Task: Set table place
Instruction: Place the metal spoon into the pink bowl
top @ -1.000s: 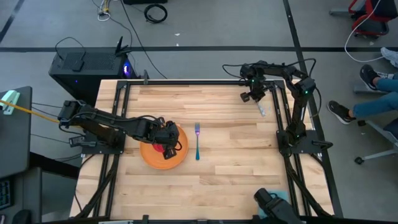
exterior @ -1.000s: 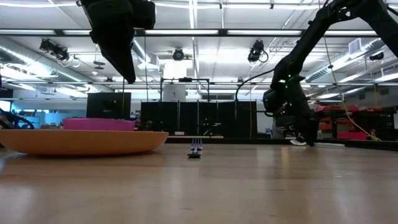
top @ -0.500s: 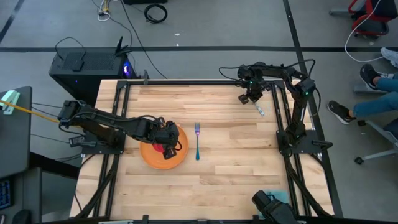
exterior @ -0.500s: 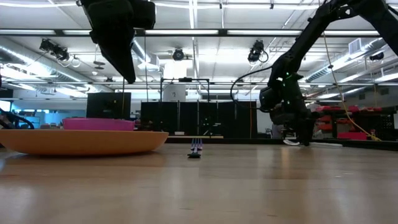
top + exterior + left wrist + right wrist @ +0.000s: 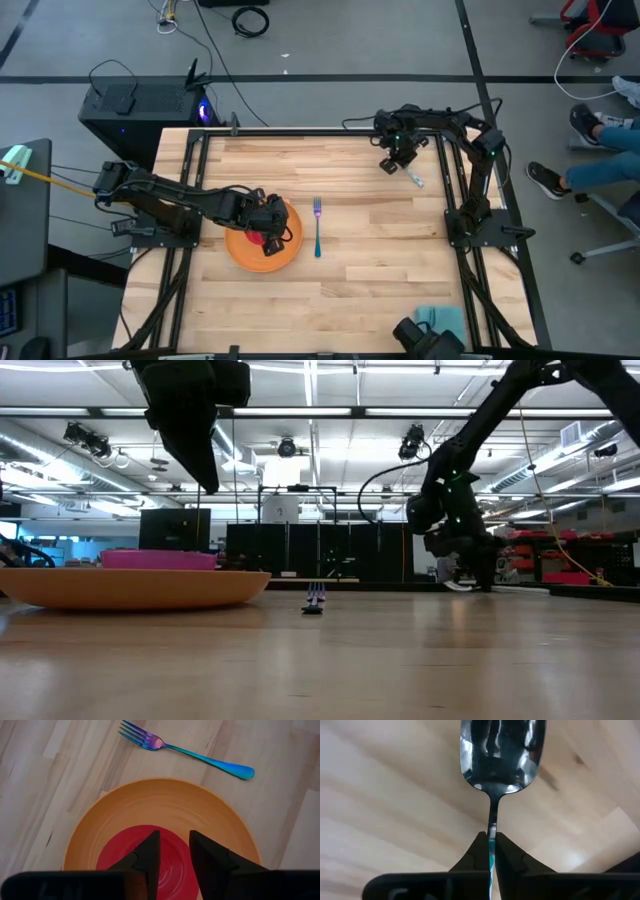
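The orange plate lies on the table's left half with the pink-red cup standing on it. My left gripper hovers above the cup, open by a narrow gap and touching nothing; the low view shows it well above the cup. The blue-handled fork lies flat on the wood just right of the plate. My right gripper is near the far right corner, shut on the silver spoon. My right gripper pinches the spoon's thin handle between its two fingertips, with the fingers pointing down across the handle. The spoon's bowl sticks out ahead of the fingers, over the wood. In the low view the bowl end is close to the tabletop; whether it touches I cannot tell.
A folded teal cloth lies at the near right edge beside a dark device. Black rails run along the table's sides. Bare wood lies between the fork and the right rail. A person's legs show beyond the right side.
My right gripper has moved toward the table's left edge and slightly nearer, carrying the spoon with it and staying shut on it. The plate, cup and fork have not moved.
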Action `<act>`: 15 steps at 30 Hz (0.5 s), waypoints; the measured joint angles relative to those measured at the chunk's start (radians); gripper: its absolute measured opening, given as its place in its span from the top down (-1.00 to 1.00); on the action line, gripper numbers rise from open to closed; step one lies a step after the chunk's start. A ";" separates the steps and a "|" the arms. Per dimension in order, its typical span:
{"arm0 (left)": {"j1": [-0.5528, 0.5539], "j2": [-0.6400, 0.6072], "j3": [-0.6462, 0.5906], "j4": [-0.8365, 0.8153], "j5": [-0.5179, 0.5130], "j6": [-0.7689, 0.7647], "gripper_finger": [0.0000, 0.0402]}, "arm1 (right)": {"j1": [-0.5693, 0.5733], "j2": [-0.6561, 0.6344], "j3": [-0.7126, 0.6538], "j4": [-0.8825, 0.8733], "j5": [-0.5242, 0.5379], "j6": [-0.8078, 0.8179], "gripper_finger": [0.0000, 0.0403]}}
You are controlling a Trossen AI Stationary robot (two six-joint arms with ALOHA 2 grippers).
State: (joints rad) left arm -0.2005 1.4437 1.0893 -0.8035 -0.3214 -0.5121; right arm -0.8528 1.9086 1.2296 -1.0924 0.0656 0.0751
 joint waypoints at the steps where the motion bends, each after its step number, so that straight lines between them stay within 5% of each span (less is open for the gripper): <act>1: 0.000 0.000 0.000 0.000 0.000 0.000 0.43 | 0.012 -0.008 0.000 0.000 0.000 0.000 0.96; 15: 0.001 0.000 0.000 0.029 -0.078 -0.027 0.44 | 0.213 -0.276 0.001 0.075 0.004 0.011 0.96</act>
State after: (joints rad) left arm -0.1993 1.4441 1.0893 -0.7747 -0.3995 -0.5396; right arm -0.6401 1.6325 1.2304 -1.0171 0.0696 0.0860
